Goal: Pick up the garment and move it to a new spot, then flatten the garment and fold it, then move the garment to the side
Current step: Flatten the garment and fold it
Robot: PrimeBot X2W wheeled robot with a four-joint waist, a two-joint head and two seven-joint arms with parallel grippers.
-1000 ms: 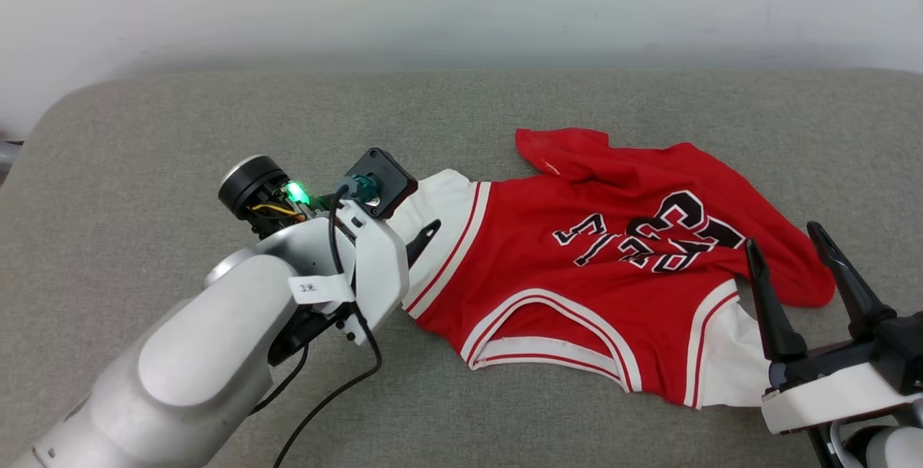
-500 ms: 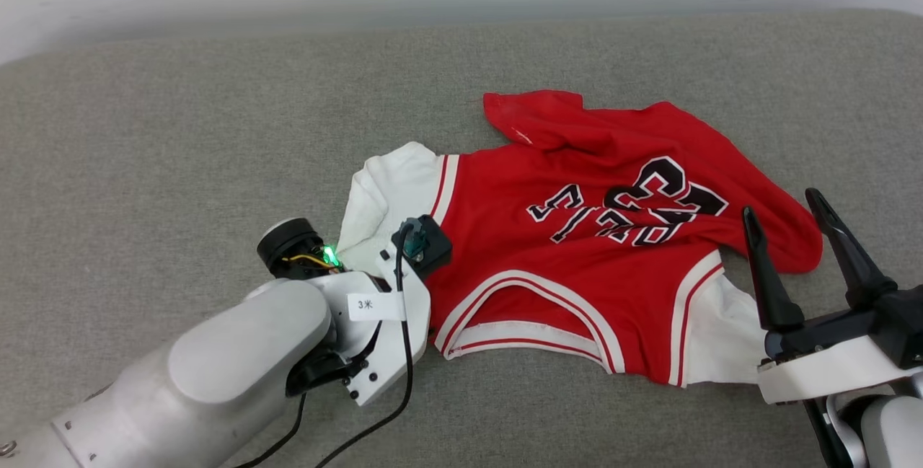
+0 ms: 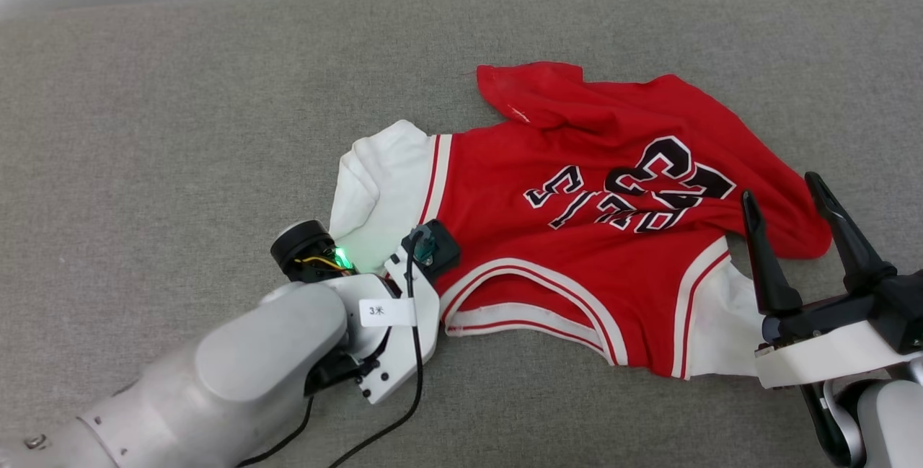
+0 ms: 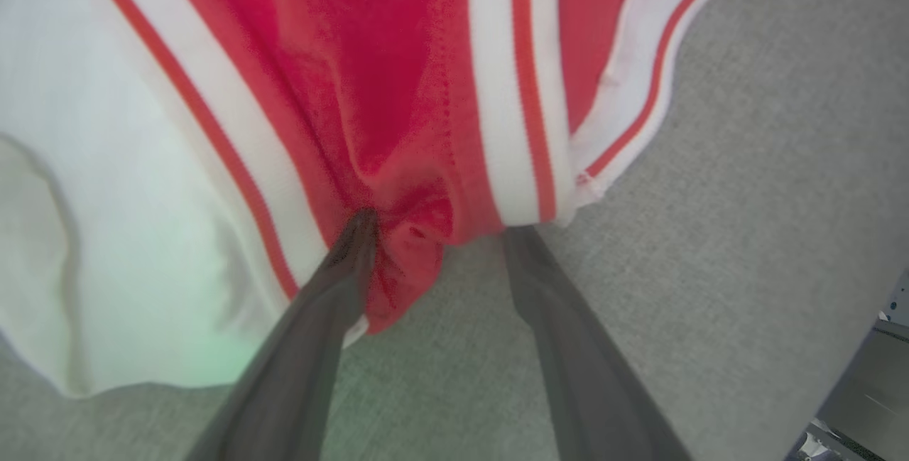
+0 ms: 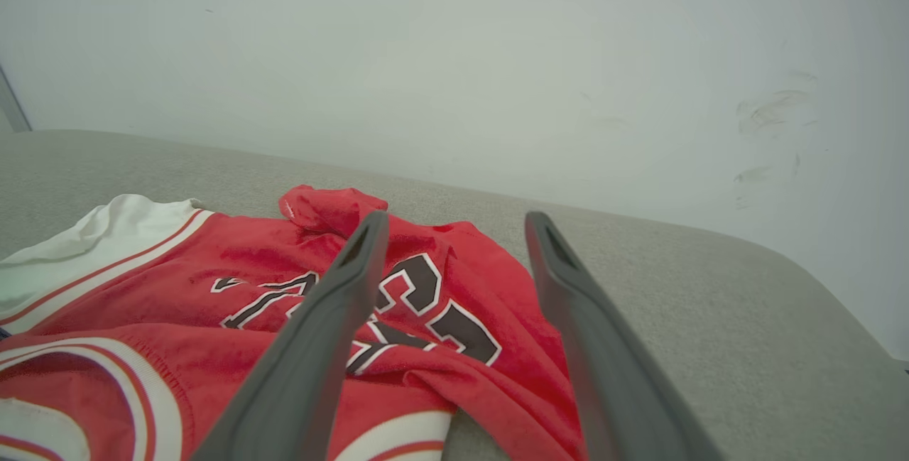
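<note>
Two grippers, one garment, one grey surface [image 3: 180, 129].

Item 1: garment [image 3: 519, 237]. Red jersey lying print up and rumpled on the surface, collar toward me, far edge creased. Not yet lifted.

Item 2: left gripper [image 4: 440, 226]. Fingers apart, tips down on the near shoulder between the white sleeve [image 3: 375, 187] and the collar trim [image 4: 511, 91], with a pucker of red cloth between them. I judge it is placed there to pinch a seamed corner that holds well for the pick-up.

Item 3: right gripper [image 3: 779, 190]. Fingers apart and empty, raised near the other sleeve and clear of the cloth. It is probably waiting to take the opposite shoulder so the jersey hangs evenly.
</note>
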